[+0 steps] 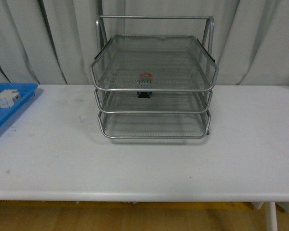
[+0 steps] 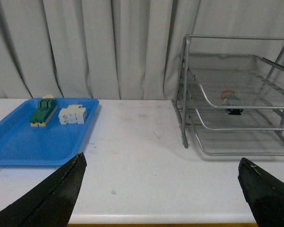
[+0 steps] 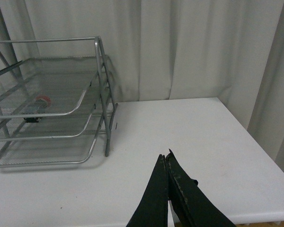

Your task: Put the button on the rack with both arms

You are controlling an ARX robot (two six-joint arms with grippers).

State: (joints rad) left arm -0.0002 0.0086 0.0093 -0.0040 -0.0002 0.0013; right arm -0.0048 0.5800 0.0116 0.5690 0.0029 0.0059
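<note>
Left gripper (image 2: 161, 189): fingers (image 2: 52, 198) spread wide, nothing between them, hanging over the near edge of the white table (image 2: 142, 161). Right gripper (image 3: 166, 163): fingers pressed together tip to tip, holding nothing, over bare table to the right of the rack (image 3: 52, 104). I see neither arm in the front view.

Button (image 1: 145, 84) is on the rack (image 1: 154, 86), sitting upright in the middle tier, red cap up, black body showing just below the top tray's front rail. It sits a little left of the tray's centre. Left wrist view confirms it (image 2: 230, 100), so does right wrist view (image 3: 37, 108), though mesh blurs the detail in both.

Rack stands mid-table, three wire tiers stacked, back against the grey curtain (image 1: 260, 43).

Blue tray (image 2: 33, 137) lies at the table's left end, well apart from the rack. On it: a green-and-cream component (image 2: 42, 113) and a white terminal block (image 2: 73, 115), just beside each other near the tray's far edge. Front view catches only the tray's corner (image 1: 12, 108) and the white block (image 1: 4, 98).
</note>
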